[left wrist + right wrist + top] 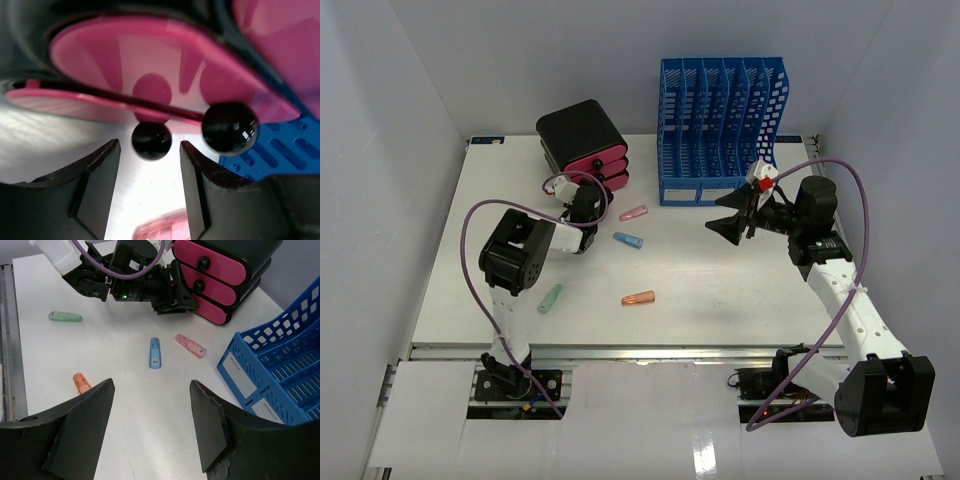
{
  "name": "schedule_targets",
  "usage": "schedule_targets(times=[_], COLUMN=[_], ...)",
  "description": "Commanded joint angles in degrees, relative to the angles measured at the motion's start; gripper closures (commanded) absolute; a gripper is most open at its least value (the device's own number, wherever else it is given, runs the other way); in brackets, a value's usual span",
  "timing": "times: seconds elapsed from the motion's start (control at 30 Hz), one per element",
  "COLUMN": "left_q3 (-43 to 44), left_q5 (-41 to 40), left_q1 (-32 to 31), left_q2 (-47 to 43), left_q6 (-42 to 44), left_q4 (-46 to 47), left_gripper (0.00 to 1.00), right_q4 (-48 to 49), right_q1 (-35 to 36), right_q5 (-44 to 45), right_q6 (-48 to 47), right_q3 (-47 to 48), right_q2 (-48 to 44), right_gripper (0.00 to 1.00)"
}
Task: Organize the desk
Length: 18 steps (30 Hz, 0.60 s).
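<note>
Nearest the overhead camera, the front rail (650,350) edges the white table (720,290), where four flash drives lie loose: a pink drive (634,213), a blue drive (628,240), a green drive (551,298) and an orange drive (638,297). Behind them stand one black drawer box (575,128) with three pink drawers and one blue file rack (720,120). At the left wrist, the left pincer (148,165) stands half open and empty, its tips flanking a drawer knob (151,141) without touching it. Opening that drawer seems the step in hand, so it must next close on the knob and pull straight. At the right wrist, the right pincer (151,390) hangs wide open above the table, holding nothing.
</note>
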Motion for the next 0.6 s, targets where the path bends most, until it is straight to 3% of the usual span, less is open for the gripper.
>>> schedule_targets(times=[0.0,0.1,0.37,0.57], left_q3=[3.13,4.03,0.11,-8.38], left_q5=[-1.74,-2.30,-1.13,2.66], left_q1=[0.04,0.25,0.40,0.25], left_q2=[0.66,1.47,-1.06,-7.20], left_q6=[-0.79,-0.95,-0.71,0.28], left_q4=[-1.08,-2.36,-0.93,2.22], left_gripper=[0.40,0.42,0.73,0.83], right_q4=[2.15,2.15,2.15,2.30], right_q1=[-0.46,-0.47,-0.64,-0.87], right_q5=[-1.64,-1.92,-2.25,-2.34], right_q6=[0.31,0.21,-0.04,-0.04], right_q3=[-0.69,-0.80,-1.13,-1.53], right_q2=[-1.26,-1.37,-1.36,-1.44], right_gripper=[0.31,0.31,0.31,0.31])
